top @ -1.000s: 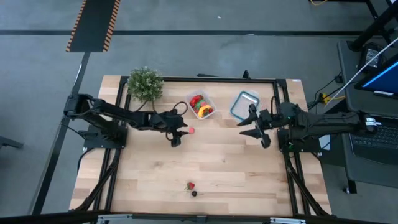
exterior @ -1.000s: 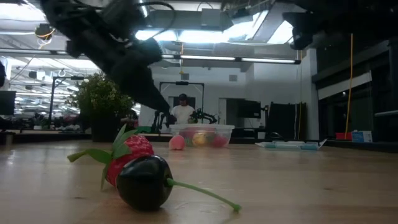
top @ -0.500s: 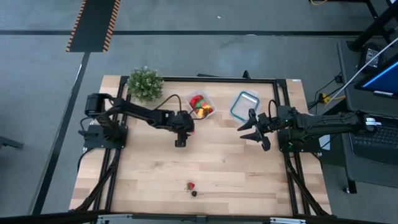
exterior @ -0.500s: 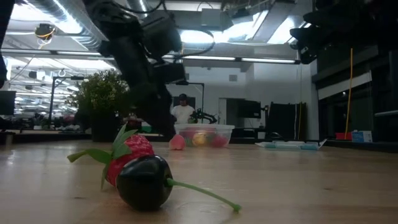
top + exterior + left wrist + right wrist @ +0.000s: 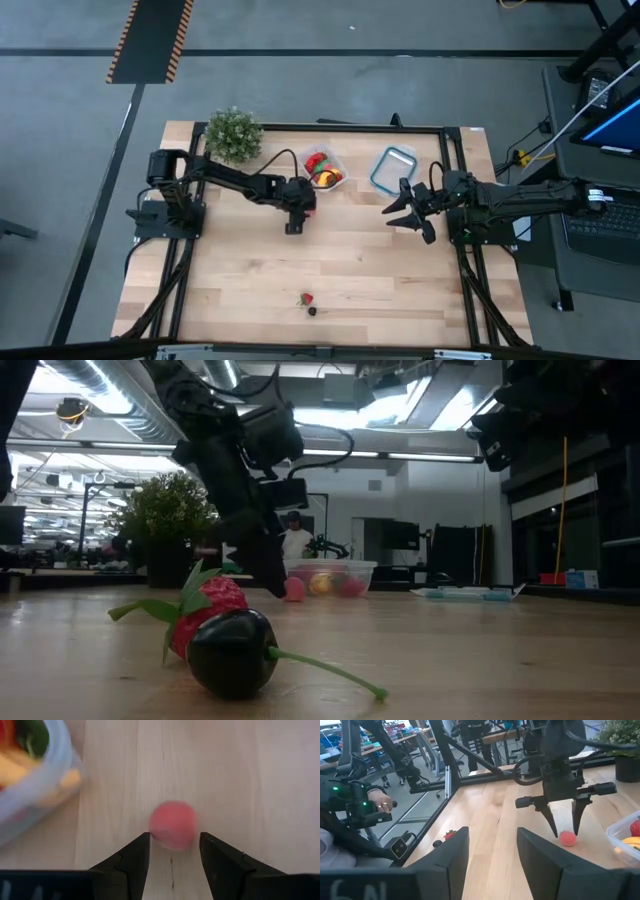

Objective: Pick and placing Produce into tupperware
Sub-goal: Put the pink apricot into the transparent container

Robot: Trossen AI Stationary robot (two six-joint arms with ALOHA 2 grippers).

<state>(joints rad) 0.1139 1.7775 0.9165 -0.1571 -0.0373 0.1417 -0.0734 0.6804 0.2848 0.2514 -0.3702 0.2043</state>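
The left pincer [image 5: 171, 851] hangs open and empty just beside the tupperware [image 5: 323, 167], its two fingers [image 5: 131, 859] straddling a small pink ball of produce [image 5: 172, 824] that lies on the tabletop [image 5: 350, 260] close to the tupperware's wall. The right pincer [image 5: 407, 209] waits open and empty, well apart from the tupperware.

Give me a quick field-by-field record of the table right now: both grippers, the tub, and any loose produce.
left gripper: open, over the pink ball, not closed on it
right gripper: open, waiting in front of the blue-rimmed lid
tupperware: holds red, yellow and green produce
pink ball: on the table, just outside the tupperware
strawberry and dark fruit: loose together near the table's front edge
potted plant: back left corner
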